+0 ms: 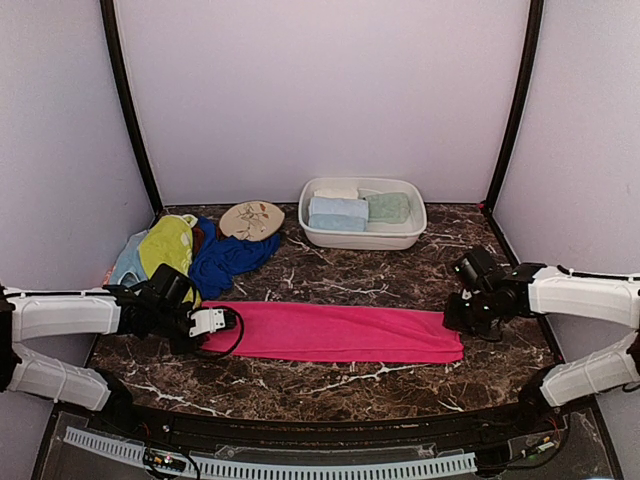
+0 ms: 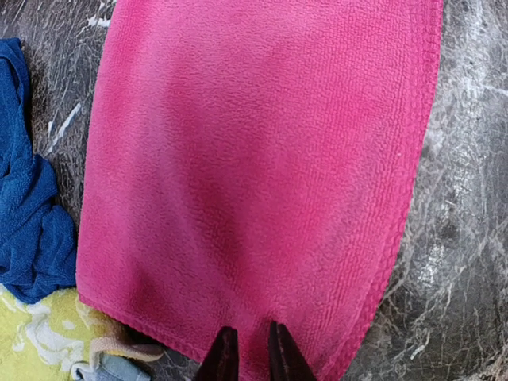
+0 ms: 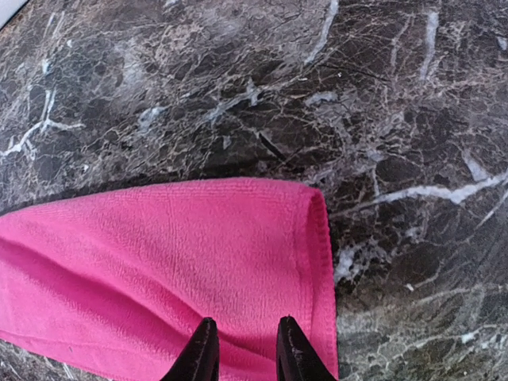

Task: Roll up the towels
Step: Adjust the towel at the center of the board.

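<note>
A hot pink towel (image 1: 330, 332) lies folded into a long flat strip across the front of the dark marble table (image 1: 350, 275). My left gripper (image 1: 207, 325) is at its left end. In the left wrist view the gripper (image 2: 252, 349) is nearly closed, with pink cloth (image 2: 254, 159) lying flat beneath the narrow gap just inside the end hem. My right gripper (image 1: 458, 318) is at the strip's right end. In the right wrist view it (image 3: 246, 349) hovers open over the folded end (image 3: 159, 262). A yellow-green towel (image 1: 167, 245), a royal blue towel (image 1: 228, 258) and a pale blue one (image 1: 125, 262) lie heaped at back left.
A white plastic basin (image 1: 360, 240) at back centre holds a rolled pale blue towel (image 1: 337, 213) and a mint one (image 1: 388, 207). An oval beige floral disc (image 1: 251, 220) lies left of it. The blue towel (image 2: 28, 222) and the yellow-green towel (image 2: 32, 333) lie close beside the left gripper. Walls enclose three sides.
</note>
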`<action>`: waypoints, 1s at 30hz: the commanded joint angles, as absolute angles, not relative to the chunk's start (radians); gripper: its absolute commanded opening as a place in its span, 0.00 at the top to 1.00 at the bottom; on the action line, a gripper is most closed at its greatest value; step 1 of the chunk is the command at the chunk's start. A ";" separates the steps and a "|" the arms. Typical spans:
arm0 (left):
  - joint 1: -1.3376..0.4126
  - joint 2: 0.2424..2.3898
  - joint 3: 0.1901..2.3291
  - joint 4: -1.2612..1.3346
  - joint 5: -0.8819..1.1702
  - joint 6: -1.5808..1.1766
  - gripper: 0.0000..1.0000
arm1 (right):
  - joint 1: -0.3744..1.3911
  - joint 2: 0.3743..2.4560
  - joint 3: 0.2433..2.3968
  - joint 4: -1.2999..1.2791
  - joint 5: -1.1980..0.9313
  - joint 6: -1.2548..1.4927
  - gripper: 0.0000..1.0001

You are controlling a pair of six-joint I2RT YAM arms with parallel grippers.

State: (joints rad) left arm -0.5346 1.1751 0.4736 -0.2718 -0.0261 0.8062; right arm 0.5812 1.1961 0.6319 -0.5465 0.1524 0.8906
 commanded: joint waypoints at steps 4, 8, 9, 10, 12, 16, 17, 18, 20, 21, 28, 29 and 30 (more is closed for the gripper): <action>-0.533 1.125 0.559 -0.398 0.052 0.786 0.85 | 0.494 1.340 0.627 -0.387 0.085 0.783 0.85; -0.535 1.150 0.622 -0.421 0.114 0.729 0.85 | 0.472 1.378 0.638 -0.374 0.089 0.757 0.95; -0.536 1.163 0.627 -0.408 0.122 0.711 0.85 | 0.465 1.387 0.638 -0.369 0.087 0.752 0.98; -0.537 1.181 0.627 -0.384 0.120 0.692 0.86 | 0.459 1.396 0.636 -0.364 0.086 0.747 1.00; -0.546 1.228 0.619 -0.327 0.091 0.652 0.88 | 0.448 1.414 0.637 -0.361 0.089 0.739 1.00; -0.556 1.338 0.599 -0.286 0.007 0.635 0.90 | 0.428 1.421 0.634 -0.373 0.114 0.728 1.00; -0.556 1.348 0.586 -0.283 -0.007 0.641 0.91 | 0.419 1.419 0.636 -0.380 0.121 0.724 1.00; -0.557 1.350 0.568 -0.282 -0.020 0.653 0.91 | 0.411 1.416 0.637 -0.387 0.124 0.717 1.00; -0.556 1.330 0.527 -0.283 -0.039 0.686 0.91 | 0.393 1.412 0.643 -0.404 0.145 0.706 1.00; -0.557 1.311 0.503 -0.284 -0.047 0.702 0.91 | 0.384 1.413 0.647 -0.409 0.153 0.699 1.00; -0.557 1.157 0.395 -0.280 -0.046 0.783 0.91 | 0.347 1.448 0.675 -0.414 0.188 0.678 1.00; -0.556 1.147 0.399 -0.282 -0.045 0.787 0.91 | 0.348 1.446 0.685 -0.424 0.202 0.676 1.00; -0.556 1.140 0.405 -0.284 -0.046 0.788 0.90 | 0.350 1.440 0.697 -0.439 0.217 0.672 1.00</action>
